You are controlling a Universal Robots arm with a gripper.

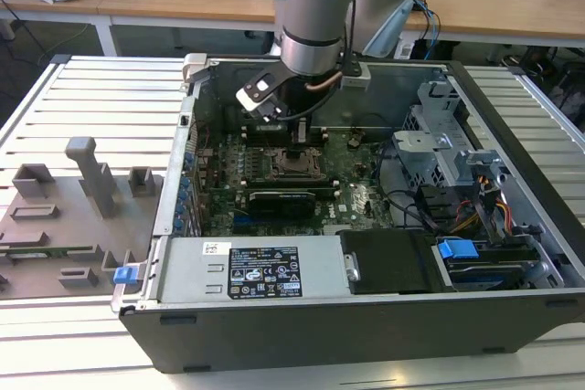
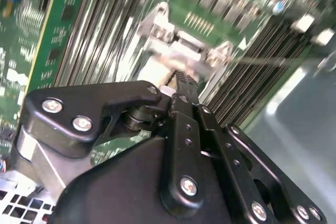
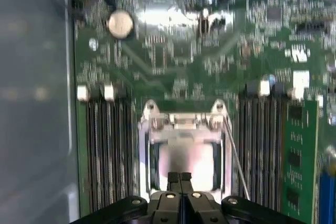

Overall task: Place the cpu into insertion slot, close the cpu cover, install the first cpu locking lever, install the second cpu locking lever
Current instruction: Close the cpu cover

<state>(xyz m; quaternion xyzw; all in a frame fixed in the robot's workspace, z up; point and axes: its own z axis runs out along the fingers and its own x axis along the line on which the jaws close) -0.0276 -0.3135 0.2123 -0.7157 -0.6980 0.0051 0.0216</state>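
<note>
My gripper (image 3: 181,178) hangs just above the insertion slot (image 1: 294,169) on the green board inside the open computer case. Its two black fingers (image 2: 181,85) are pressed together with nothing visible between them. In the first wrist view the cpu (image 3: 194,157) lies flat in the slot, its dull silver top showing beyond my fingertips. The steel cpu cover (image 3: 184,123) frames the chip and looks lowered around it. A thin wire locking lever (image 3: 237,162) runs slanted along one side of the cover. The second wrist view shows the cover's hinge end (image 2: 181,51) past my fingertips.
Rows of long black memory slots (image 3: 107,150) flank the socket on both sides. The case wall (image 3: 34,103) stands close by. A black expansion card (image 1: 288,198), drive cage (image 1: 439,148) and power supply (image 1: 260,271) fill the case. Grey fixtures (image 1: 91,175) stand on the exterior view's left.
</note>
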